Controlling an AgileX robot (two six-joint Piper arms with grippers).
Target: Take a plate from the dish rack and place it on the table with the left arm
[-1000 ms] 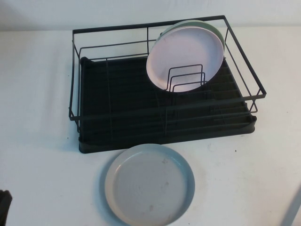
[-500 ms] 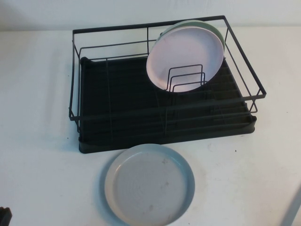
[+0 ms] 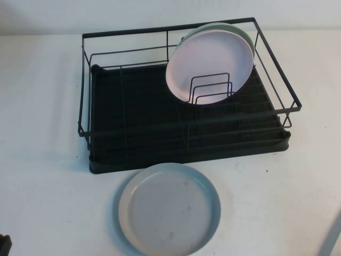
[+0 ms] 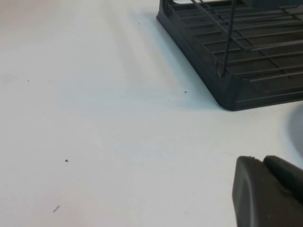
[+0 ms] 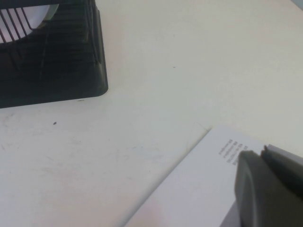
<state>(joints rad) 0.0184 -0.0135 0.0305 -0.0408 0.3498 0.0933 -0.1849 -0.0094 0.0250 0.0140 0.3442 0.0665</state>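
Observation:
The pale blue-grey plate (image 3: pixel 169 208) lies flat on the white table (image 3: pixel 42 160), just in front of the dish rack (image 3: pixel 160 128). The rack's corner also shows in the left wrist view (image 4: pixel 236 56) and in the right wrist view (image 5: pixel 57 56). My left gripper (image 3: pixel 3 244) barely shows at the near left corner of the high view, far from the plate. In the left wrist view the left gripper (image 4: pixel 262 161) is shut and empty over bare table. My right gripper (image 5: pixel 262 150) is shut and empty, to the right of the rack over a white printed sheet (image 5: pixel 199 189).
A pink plate (image 3: pixel 209 63) stands upright in the rack's wire dividers with a mint-green plate (image 3: pixel 241 31) behind it. A pale strip (image 3: pixel 331 239) crosses the near right corner of the high view.
My left gripper has drawn back toward the near left corner and shows less in the high view. The plate and the rack have not moved.

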